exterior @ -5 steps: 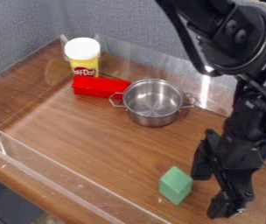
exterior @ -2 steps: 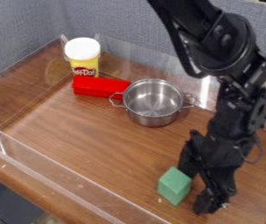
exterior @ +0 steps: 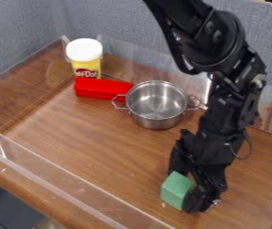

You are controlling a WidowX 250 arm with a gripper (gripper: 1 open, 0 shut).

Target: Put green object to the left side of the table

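A black robot hand (exterior: 190,190), pointing steeply downward, stands with its fingers spread wide around the green object (exterior: 177,189) near the front edge of the worktop (exterior: 67,125), toward its right front corner; the fingers straddle the small matte green block, one on the side away from the camera and one at its right, but whether they touch it cannot be told, and the block sits flat on the wood. Above the hand, the single dark arm (exterior: 210,54) rises toward the back right of the scene and leaves the frame at the top. Behind the block, near the middle of the worktop, sits one steel pot (exterior: 157,103) with small side handles, well apart from the hand. Just beside the pot on its left lies one red block (exterior: 103,89), and touching or nearly touching that, close to the back edge, stands one yellow container with a white lid (exterior: 85,59). Low clear plastic walls (exterior: 19,159) border the glossy brown wood-grain surface on the left, back and front. The broad left half of the worktop, from the front left corner up to the red block, carries bare wood, with open room between the green block and the left wall.
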